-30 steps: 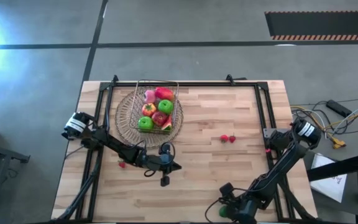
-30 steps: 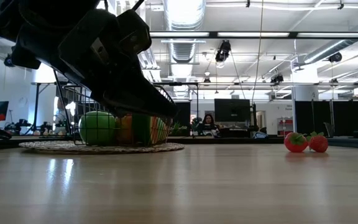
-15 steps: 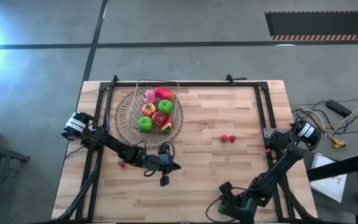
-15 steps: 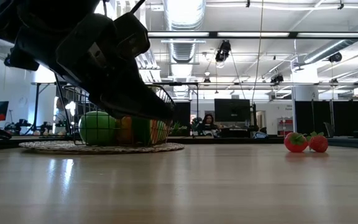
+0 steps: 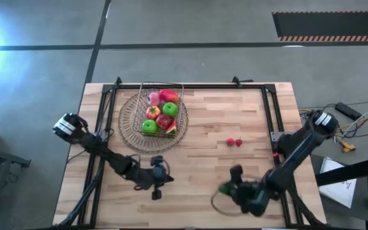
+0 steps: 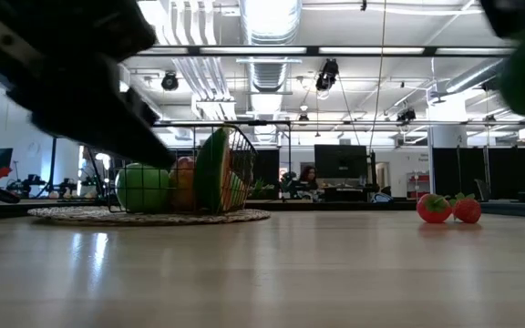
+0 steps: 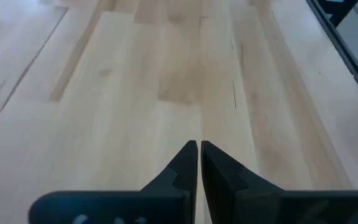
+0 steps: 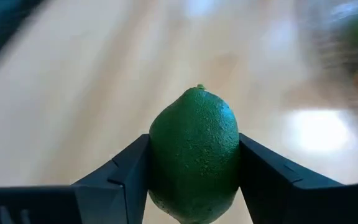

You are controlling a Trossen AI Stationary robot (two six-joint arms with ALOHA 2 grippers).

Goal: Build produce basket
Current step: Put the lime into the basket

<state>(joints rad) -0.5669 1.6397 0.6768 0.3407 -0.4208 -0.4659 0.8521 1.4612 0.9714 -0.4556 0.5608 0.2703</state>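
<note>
The wire basket (image 5: 161, 110) stands on a round woven mat (image 5: 130, 121) at the far left of the table. It holds green apples, a red apple, a pink peach and an orange tomato. Two tiny red berries (image 5: 235, 142) lie on the wood right of centre and also show in the low view (image 6: 449, 208). My right gripper (image 5: 227, 189) is near the table's near edge, shut on a dark green lime-like piece (image 8: 194, 143). My left gripper (image 5: 157, 191) hovers shut over bare wood, below the basket in the high view, with its fingertips together (image 7: 198, 148). My right gripper pinches the dark green piece between its two fingers (image 8: 132, 165), one on each side of its middle (image 8: 160, 155). Its pointed tip (image 8: 199, 87) faces away from the wrist. The fingers point toward the table's left. The piece is lifted clear of the table.
Black frame rails (image 5: 270, 115) run along the table's left, right and far sides. Open wood lies between the basket and the berries and across the table's middle. The room beyond the table shows a person at a screen (image 6: 310, 178).
My right gripper has risen from the near edge and moved toward the far edge and the left, carrying the green piece up with it. My left gripper has drawn back toward the near left, away from the basket, and stays shut.
</note>
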